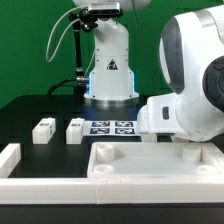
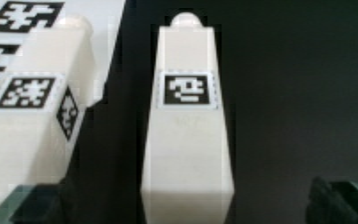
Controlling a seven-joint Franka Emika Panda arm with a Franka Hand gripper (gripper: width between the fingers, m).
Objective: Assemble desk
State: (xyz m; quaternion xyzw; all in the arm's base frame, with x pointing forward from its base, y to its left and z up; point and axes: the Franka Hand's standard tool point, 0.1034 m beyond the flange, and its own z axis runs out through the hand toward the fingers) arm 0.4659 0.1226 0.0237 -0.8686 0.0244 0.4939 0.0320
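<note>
The assembly looks barely begun. At the near edge of the worktop the tabletop [image 1: 150, 172] lies flat with no leg fitted in any part that shows, so all four legs seem left to mount. A low white rail [image 1: 40, 168] runs along the same edge, toward the exterior view's left.

Further in, two loose legs [image 1: 43, 129] [image 1: 75, 129] lie apart from each other, with the marker board [image 1: 112, 127] just beside them toward the middle.

The arm [image 1: 190, 90] bends over the worktop's side at the exterior view's right and hides what is under it. The wrist view shows the gripper [image 2: 190, 205] spread wide, its fingers [image 2: 34, 205] standing on either side of a leg [image 2: 190, 120] and clear of it, so nothing is gripped. A second leg [image 2: 43, 95] lies just beside that one and could crowd the nearer finger. Whether these are the legs in the exterior view cannot be told.
</note>
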